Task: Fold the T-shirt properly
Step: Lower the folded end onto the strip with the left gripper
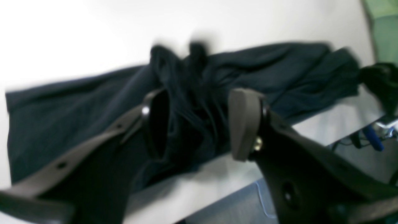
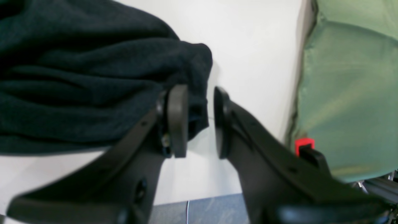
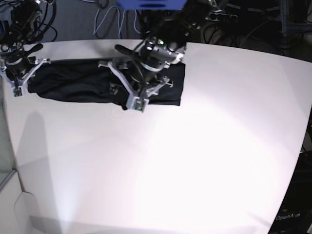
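The black T-shirt (image 3: 83, 80) lies as a long bunched band along the far left of the white table (image 3: 204, 156). My left gripper (image 3: 129, 87) hangs over its right half. In the left wrist view the left gripper (image 1: 199, 124) stands open, with a raised ridge of the T-shirt (image 1: 192, 102) between its wide-apart fingers. My right gripper (image 3: 23, 78) is at the band's left end. Close up, the right gripper (image 2: 200, 121) is narrowly open. The T-shirt's end (image 2: 93, 77) lies well below one pad (image 2: 178, 121), and bare table shows before the other pad.
The table's edge runs close behind both grippers, with grey floor (image 1: 236, 202) below it. A green padded surface (image 2: 351, 93) stands just past the edge beside the right gripper. Cables (image 3: 105, 19) and a blue object (image 3: 151, 4) sit behind the table.
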`<action>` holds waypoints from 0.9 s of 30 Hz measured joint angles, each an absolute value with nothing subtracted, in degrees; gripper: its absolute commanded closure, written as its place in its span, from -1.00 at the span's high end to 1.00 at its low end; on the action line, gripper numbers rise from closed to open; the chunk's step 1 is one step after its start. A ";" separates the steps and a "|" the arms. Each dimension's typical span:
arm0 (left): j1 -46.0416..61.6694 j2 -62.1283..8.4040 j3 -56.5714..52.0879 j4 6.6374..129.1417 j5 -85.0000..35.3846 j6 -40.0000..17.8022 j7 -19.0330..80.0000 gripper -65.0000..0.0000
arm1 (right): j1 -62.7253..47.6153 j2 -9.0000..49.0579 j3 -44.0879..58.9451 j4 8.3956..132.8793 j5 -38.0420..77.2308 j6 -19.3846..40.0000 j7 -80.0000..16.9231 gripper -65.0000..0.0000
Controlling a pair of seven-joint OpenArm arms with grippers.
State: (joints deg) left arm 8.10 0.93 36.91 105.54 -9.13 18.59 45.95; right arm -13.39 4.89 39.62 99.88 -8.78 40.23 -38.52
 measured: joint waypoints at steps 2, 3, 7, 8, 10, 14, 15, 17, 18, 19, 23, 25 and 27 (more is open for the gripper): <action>8.12 0.32 38.22 105.67 -9.43 18.59 43.57 -0.04 | -13.39 4.89 39.62 99.88 -8.78 40.23 -38.54 -0.49; 8.10 -0.10 38.57 105.73 -9.41 18.61 42.74 -0.04 | -13.39 4.89 39.62 99.88 -8.78 40.25 -38.54 -0.49; 8.08 -0.30 38.57 105.75 -9.04 18.83 41.54 -0.05 | -13.39 4.89 39.62 99.88 -8.78 40.23 -38.52 -0.49; 8.08 -0.30 38.57 105.75 -9.06 18.83 41.69 -0.05 | -13.39 4.89 39.62 99.88 -8.78 40.23 -38.54 -0.49; 8.08 -1.21 38.48 105.73 -9.23 18.81 41.69 -0.05 | -13.39 4.89 39.62 99.88 -8.78 40.23 -38.54 -0.49; 8.27 -2.09 36.29 105.21 -9.23 19.09 42.00 -0.06 | -13.39 4.89 39.62 99.88 -8.75 40.25 -38.54 -0.49; 8.23 -1.98 35.05 105.21 -9.21 19.09 41.87 -0.06 | -13.39 4.86 39.62 99.88 -8.78 40.23 -38.52 -0.49; 8.05 -1.74 33.41 104.84 -9.13 19.16 41.43 -0.09 | -13.39 4.89 39.62 99.88 -8.78 40.25 -38.54 -0.49; 7.90 -1.72 33.04 104.16 -8.75 19.27 41.21 -0.18 | -13.39 4.89 39.62 99.88 -8.75 40.23 -38.52 -0.49; 7.81 -1.50 32.91 103.28 -8.75 19.29 41.25 -0.30 | -13.39 4.89 39.62 99.88 -8.78 40.23 -38.52 -0.49; 6.94 0.43 32.23 98.91 -9.39 18.83 42.04 -1.00 | -13.39 4.89 39.62 99.88 -8.75 40.25 -38.50 -0.49; 5.98 1.93 31.64 96.55 -8.97 19.49 41.56 -1.00 | -13.39 4.91 39.62 99.88 -8.80 40.25 -38.59 -0.49; 4.97 2.39 31.66 94.56 -9.23 19.05 41.78 -1.00 | -13.39 4.89 39.59 99.88 -8.75 40.23 -38.48 -0.49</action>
